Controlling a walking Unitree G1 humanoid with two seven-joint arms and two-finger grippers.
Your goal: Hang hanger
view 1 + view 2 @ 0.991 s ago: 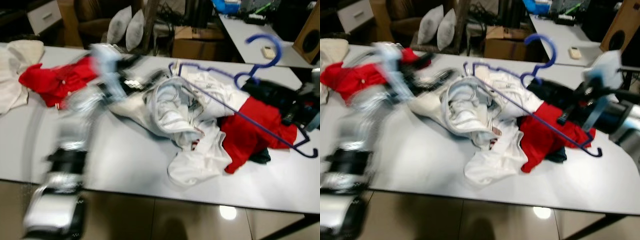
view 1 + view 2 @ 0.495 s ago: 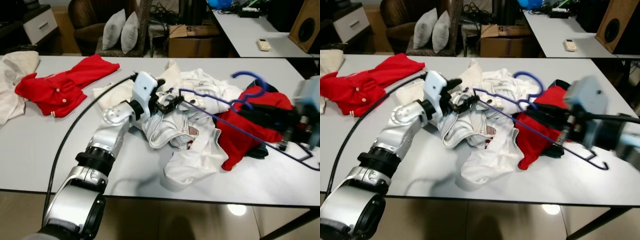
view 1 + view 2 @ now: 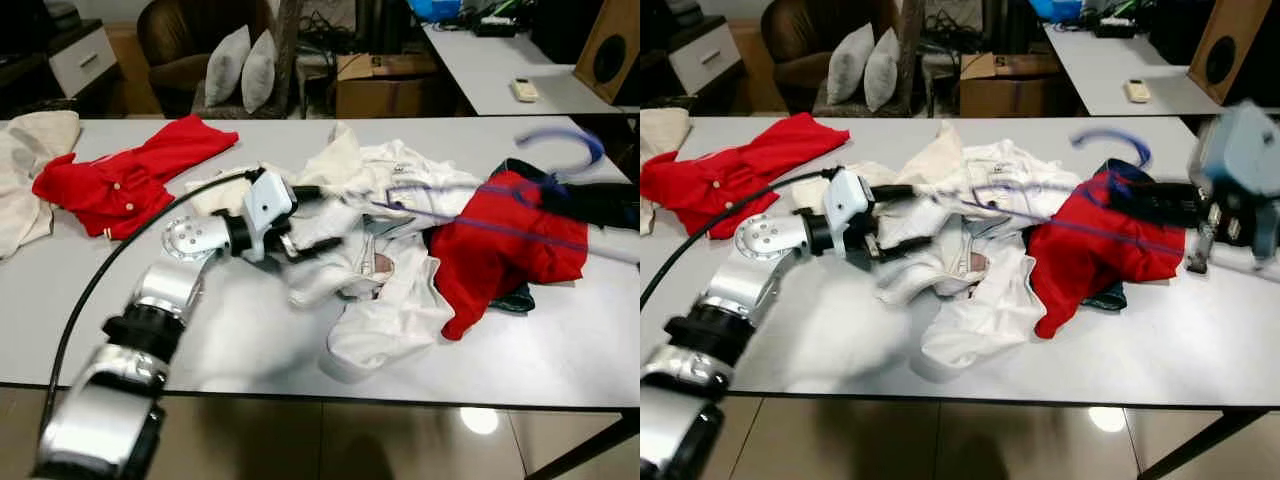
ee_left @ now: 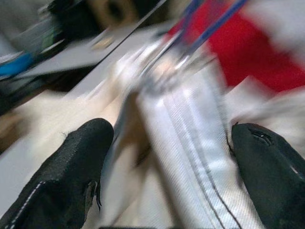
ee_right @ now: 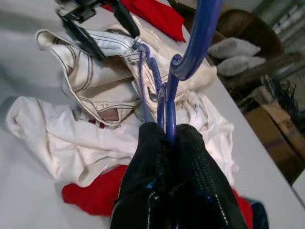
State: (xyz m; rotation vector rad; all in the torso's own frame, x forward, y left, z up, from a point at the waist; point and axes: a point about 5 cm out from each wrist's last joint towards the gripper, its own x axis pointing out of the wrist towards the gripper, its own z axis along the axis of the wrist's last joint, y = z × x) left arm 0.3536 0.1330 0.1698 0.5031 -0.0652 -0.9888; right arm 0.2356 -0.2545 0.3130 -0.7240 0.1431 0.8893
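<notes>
Two pincers work the same pile of clothes on the grey surface (image 3: 240,350) as the robot tries to put a blue hanger (image 5: 164,90) into the white garment. Half a second earlier the left pincer (image 3: 300,243) was at the hanger's far corner atop the white garment (image 3: 385,300); it has since pulled back toward the robot's left and now sits with fingers spread wide around a fold of that white cloth, its seam running between the two black fingertips (image 4: 81,167) in the left wrist view. Over the same interval the hanger has lifted and swung, its hook (image 3: 1110,140) now blurred in the air just above the red shirt (image 3: 1100,250) beside the right pincer (image 3: 1195,215). That suggests the hanger is being put into the garment while the left pincer moves, open, around the cloth, an early step with the hanging itself not yet finished. The right wrist view supplies what the head views smear: the right pincer's fingers are clamped tight on the hanger's twisted neck, the hook curving away above them and the wire frame running down into the white trousers' waistband ahead. The head views also show a second red shirt (image 3: 120,180) lying well off beyond the left pincer, toward the robot's left.
</notes>
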